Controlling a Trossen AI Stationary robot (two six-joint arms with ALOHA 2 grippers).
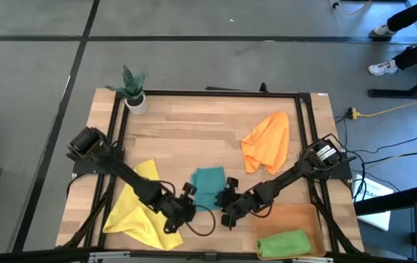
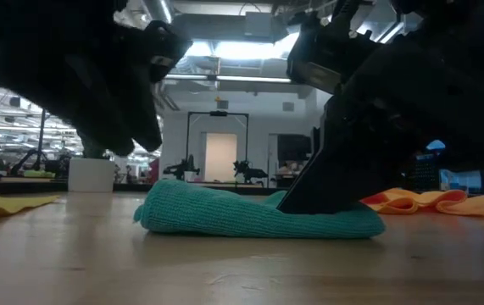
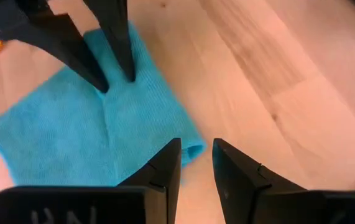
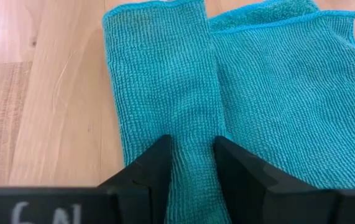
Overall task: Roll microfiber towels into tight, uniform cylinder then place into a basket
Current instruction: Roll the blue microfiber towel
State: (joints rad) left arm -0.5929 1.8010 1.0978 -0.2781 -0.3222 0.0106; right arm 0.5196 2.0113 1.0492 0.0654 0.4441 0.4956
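Teal microfiber towel (image 1: 209,186) is folded double at lower centre of the high view, on the wooden table (image 1: 193,135); the right gripper (image 4: 189,163) is resting part open on a raised ridge of it; the left gripper (image 3: 196,165) hangs released beside its near edge; rolling should be kept tight and even, edges aligned; a green towel (image 1: 284,243) is seen rolled in the basket (image 1: 296,218), lower right; orange (image 1: 266,141) and yellow (image 1: 139,204) towels lie loose
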